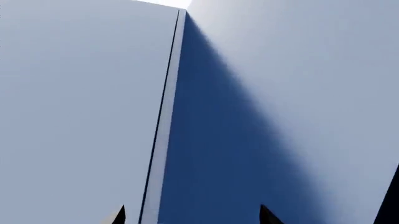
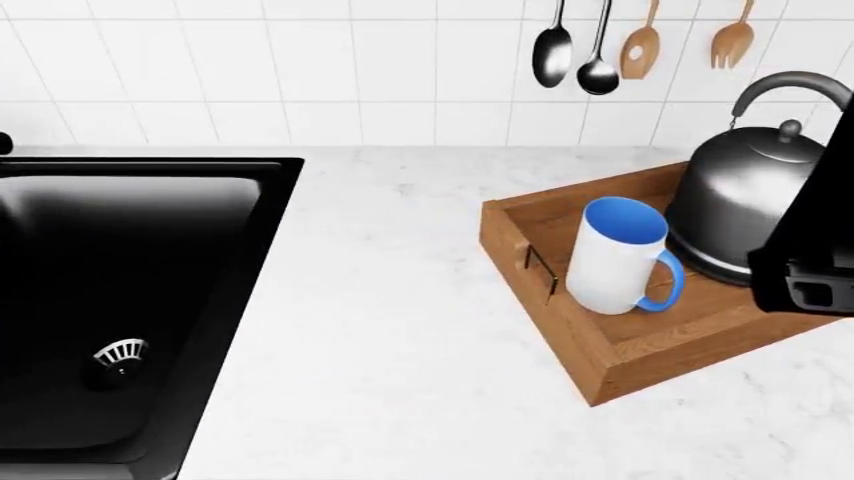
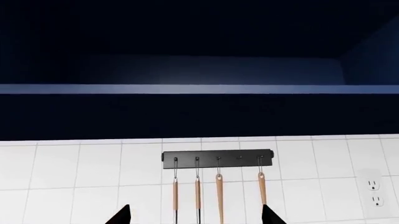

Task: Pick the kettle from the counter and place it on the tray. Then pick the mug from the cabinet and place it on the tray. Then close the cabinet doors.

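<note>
With kettle and mug both standing in the tray, the step in hand is judged to be the last one: shutting the cabinet doors.

Counter (image 2: 387, 330): white marble-look top; broad bare stretch between sink and tray.

Sink (image 2: 120, 290): black basin at the head view's left, drain visible.

Cabinet (image 3: 199, 70): dark open interior above the tiled wall, shelf edge lit; seen from the right wrist.

Cabinet door (image 1: 81, 112): pale panel filling the left wrist view, its thin edge running beside a shadowed face; whether it stands swung open cannot be told.

Tray (image 2: 561, 350): wooden, set at an angle on the counter, its near corner well apart from the sink.

Kettle (image 2: 747, 190): upright at the tray's far end, partly hidden by a dark robot part.

Mug (image 2: 617, 255): upright, just beside the kettle, handle toward the tray's middle.

Utensil rack (image 3: 217, 158): hangs on the tiles below the cabinet.

Left gripper (image 1: 192, 215): fingertips set wide apart, empty, near the door edge.

Right gripper (image 3: 194, 215): likewise wide, empty.

Next move calls for pressing each door's outer face inward, clear of the hanging utensils.
</note>
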Tool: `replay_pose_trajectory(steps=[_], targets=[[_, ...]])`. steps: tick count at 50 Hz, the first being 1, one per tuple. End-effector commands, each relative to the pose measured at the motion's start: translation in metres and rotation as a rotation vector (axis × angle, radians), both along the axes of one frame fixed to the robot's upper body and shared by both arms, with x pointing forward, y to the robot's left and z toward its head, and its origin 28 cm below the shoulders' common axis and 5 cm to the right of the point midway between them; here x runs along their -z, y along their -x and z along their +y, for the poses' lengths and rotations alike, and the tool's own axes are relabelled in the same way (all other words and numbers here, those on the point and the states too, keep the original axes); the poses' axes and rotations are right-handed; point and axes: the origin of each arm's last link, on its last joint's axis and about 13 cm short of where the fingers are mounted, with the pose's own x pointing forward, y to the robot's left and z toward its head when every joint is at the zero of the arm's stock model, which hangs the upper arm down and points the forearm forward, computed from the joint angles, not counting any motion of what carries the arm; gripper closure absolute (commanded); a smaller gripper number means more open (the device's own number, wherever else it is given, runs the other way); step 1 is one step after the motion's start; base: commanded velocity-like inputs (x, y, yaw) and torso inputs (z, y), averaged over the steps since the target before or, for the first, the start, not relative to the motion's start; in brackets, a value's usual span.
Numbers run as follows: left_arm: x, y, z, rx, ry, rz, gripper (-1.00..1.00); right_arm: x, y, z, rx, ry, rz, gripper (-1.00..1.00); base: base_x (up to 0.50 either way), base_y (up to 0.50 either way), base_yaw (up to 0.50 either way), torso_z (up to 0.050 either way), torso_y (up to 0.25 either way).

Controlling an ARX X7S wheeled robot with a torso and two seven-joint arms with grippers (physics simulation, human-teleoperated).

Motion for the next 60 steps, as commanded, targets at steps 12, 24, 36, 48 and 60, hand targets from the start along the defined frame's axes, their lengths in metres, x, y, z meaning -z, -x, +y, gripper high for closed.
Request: replay_pose_trajectory(steps=[12,24,36,48,60], targets=[[-0.01,-0.019,-0.083,0.261,-0.256,0.071,-1.0,0.012,0.006,-0.01,-0.016,-0.003,0.012,-1.0,0.0,0.0,0.0,0.001,0.0],[-0.007,-0.069,-0.083,-0.025,-0.291,0.202,-1.0,0.019,0.008,-0.01,-0.013,0.001,0.017,-1.0,0.0,0.0,0.0,0.0,0.0],[0.003,-0.108,-0.081,-0.219,-0.391,0.284,-1.0,0.026,0.011,-0.01,-0.019,0.013,0.006,-1.0,0.0,0.0,0.0,0.0,0.0],[0.028,-0.137,-0.086,-0.318,-0.51,0.416,-1.0,0.033,0.014,-0.003,-0.026,0.015,0.018,-1.0,0.0,0.0,0.0,0.0,0.0],[0.056,-0.158,-0.081,-0.375,-0.616,0.548,-1.0,0.038,0.017,0.001,-0.032,0.015,0.027,-1.0,0.0,0.0,0.0,0.0,0.0]])
